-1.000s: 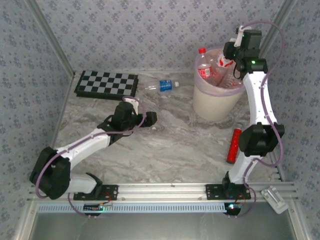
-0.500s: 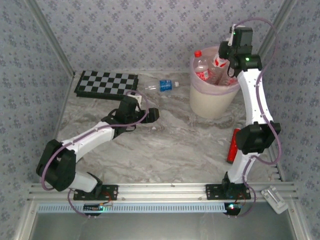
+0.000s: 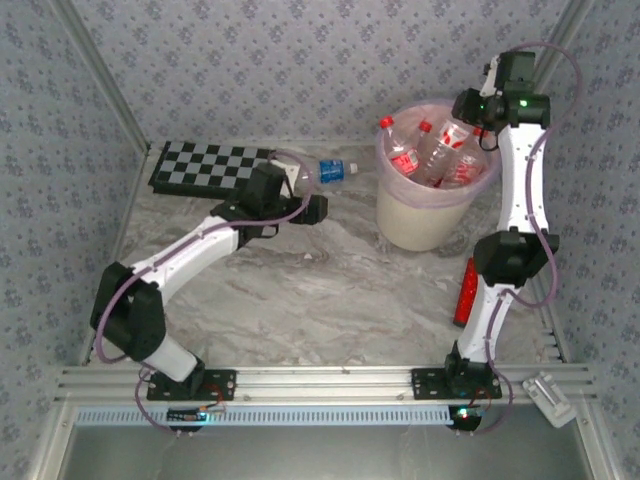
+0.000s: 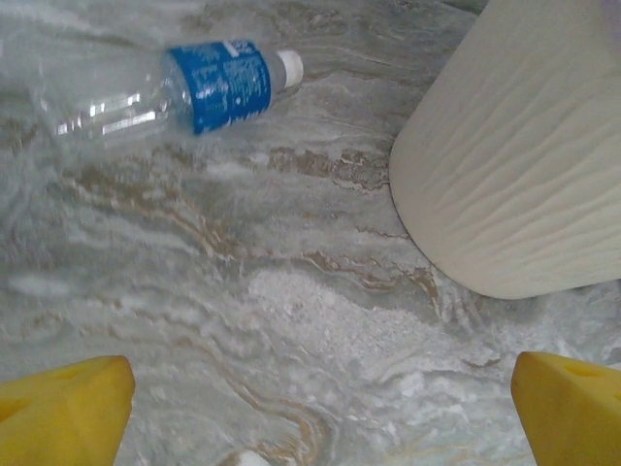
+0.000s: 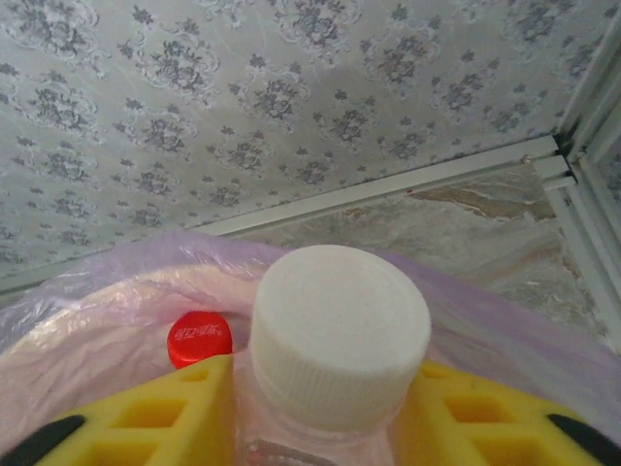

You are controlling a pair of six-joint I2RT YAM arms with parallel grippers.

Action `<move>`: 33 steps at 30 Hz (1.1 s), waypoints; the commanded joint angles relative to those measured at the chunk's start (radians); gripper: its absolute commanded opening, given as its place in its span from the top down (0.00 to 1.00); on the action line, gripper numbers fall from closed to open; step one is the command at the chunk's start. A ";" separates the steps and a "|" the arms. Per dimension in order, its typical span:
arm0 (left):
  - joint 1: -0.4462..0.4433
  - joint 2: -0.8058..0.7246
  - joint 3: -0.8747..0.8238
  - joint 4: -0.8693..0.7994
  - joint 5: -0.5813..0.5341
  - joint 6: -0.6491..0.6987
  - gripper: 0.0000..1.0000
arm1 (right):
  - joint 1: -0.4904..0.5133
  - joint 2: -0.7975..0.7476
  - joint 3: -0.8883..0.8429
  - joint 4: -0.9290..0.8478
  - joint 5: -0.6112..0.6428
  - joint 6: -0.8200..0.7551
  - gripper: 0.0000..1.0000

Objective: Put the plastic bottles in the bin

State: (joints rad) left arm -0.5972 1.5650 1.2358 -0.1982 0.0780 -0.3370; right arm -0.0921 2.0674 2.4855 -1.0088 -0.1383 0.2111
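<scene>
one blue-labelled bottle [image 4: 209,85] lies on the table [image 4: 291,320], not yet binned; several bottles [image 3: 405,155] sit in the bin [image 3: 430,215]. left gripper [image 4: 320,408], jaws wide apart and empty, hovers short of the loose bottle. right gripper [image 5: 318,408] flanks a white-capped bottle [image 5: 340,320] over the bin; clamped or merely touching, i cannot tell.

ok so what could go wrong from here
1. The bin is already crowded, with bottles standing above its rim; the white-capped bottle between the fingers of the right gripper could land on them and tip out.
2. The blue-labelled bottle lies on its side ahead of the open left gripper; a glancing touch could roll it away.
</scene>
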 commanded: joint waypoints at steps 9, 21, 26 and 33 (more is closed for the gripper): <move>0.095 0.334 0.362 -0.112 0.125 0.403 0.00 | 0.006 -0.095 0.079 -0.179 -0.034 -0.023 0.14; 0.140 0.726 0.859 -0.311 0.229 0.593 0.00 | -0.032 -0.448 -0.175 -0.124 -0.072 -0.013 0.00; 0.143 0.862 1.068 -0.431 0.248 0.660 0.00 | -0.057 -0.673 -0.487 -0.015 -0.183 0.041 0.00; 0.151 1.005 1.249 -0.521 0.132 0.699 0.00 | -0.092 -0.854 -0.709 0.010 -0.278 0.071 0.01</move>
State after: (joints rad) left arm -0.4545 2.5347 2.4454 -0.6476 0.2626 0.3214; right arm -0.1715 1.2617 1.8198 -1.0336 -0.3424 0.2512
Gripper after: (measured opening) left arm 0.997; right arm 0.988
